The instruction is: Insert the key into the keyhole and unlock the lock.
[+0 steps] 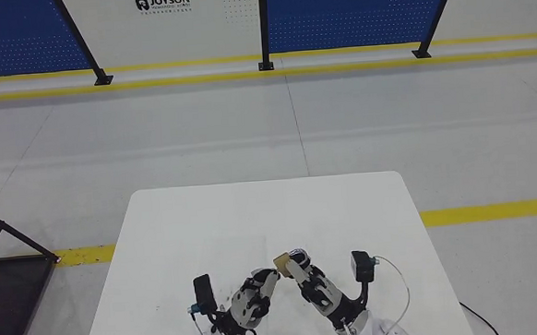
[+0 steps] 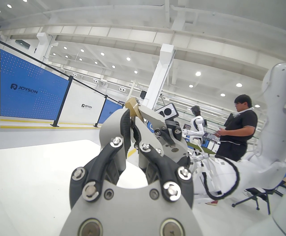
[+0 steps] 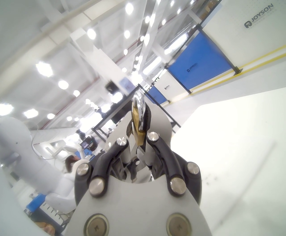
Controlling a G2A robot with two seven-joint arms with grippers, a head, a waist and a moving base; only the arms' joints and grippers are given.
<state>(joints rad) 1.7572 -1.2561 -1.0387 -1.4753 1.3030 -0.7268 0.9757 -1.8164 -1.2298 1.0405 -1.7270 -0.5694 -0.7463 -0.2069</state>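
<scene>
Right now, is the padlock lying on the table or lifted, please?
Lifted: the right gripper is shut on the padlock, clear of the table.

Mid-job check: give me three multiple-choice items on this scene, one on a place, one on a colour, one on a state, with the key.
1. Where is the padlock? A raised in the air above the table; B lying flat on the table; C hanging off the table's side.
2. Its body colour? A red; B brass; C black.
3. The right gripper is: A open and empty; B open around the padlock; C shut on the padlock.
Answers: A, the wrist views show it held aloft; B, the body shows brass; C, its fingers clamp the body.
</scene>
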